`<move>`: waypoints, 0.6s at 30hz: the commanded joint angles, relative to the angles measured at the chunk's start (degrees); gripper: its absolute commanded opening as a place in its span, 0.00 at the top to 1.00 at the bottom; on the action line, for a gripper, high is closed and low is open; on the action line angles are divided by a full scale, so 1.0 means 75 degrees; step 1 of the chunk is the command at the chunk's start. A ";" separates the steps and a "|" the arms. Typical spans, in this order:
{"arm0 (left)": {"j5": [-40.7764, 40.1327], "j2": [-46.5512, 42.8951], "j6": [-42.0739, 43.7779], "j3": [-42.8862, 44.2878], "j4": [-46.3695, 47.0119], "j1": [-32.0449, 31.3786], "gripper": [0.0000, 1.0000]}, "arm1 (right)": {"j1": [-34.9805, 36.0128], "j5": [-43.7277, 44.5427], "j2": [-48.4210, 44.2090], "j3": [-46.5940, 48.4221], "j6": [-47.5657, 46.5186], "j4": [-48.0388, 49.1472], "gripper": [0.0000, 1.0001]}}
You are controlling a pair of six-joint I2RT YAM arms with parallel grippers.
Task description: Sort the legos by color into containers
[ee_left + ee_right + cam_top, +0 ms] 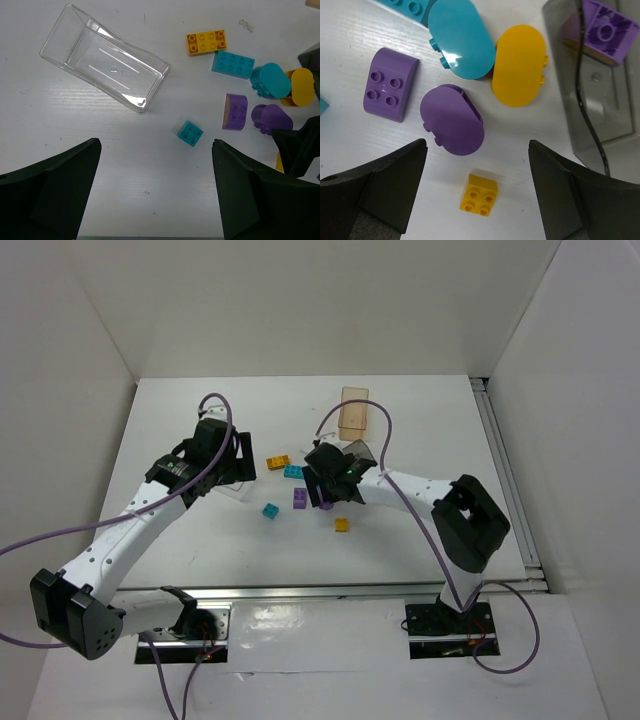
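Note:
My left gripper [232, 462] [155, 165] is open and empty above bare table, near the clear container [105, 65], which holds nothing. A small teal lego [190, 133] lies just ahead of it. My right gripper [328, 495] [477, 160] is open, with a small yellow lego [480, 194] on the table between its fingers. Ahead of it lie a purple oval [452, 120], a purple rounded brick [390, 91], a teal oval [461, 39] and a yellow oval [519, 65]. The dark grey container [615, 90] at the right holds a purple brick [602, 30].
A yellow studded brick [206, 42] and a long teal brick [233, 64] lie beside the cluster. The orange-tan container [353, 412] stands at the back of the table. A cable [590, 125] crosses the grey container. White walls enclose the table.

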 commanded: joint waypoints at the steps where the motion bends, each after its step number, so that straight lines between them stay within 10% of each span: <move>1: -0.0197 -0.0050 -0.0096 -0.0026 -0.0052 -0.0034 0.00 | 0.0057 -0.0452 0.0177 0.0121 -0.0569 0.0697 0.11; 7: -0.0198 0.0021 -0.0096 -0.0026 -0.0122 -0.0034 0.00 | 0.0057 -0.0453 0.0762 0.0260 -0.0826 0.0864 0.11; 18: -0.0280 0.0103 -0.0166 -0.0026 -0.0192 -0.0034 0.00 | 0.0057 -0.0723 0.1163 0.0682 -0.0815 0.0946 0.50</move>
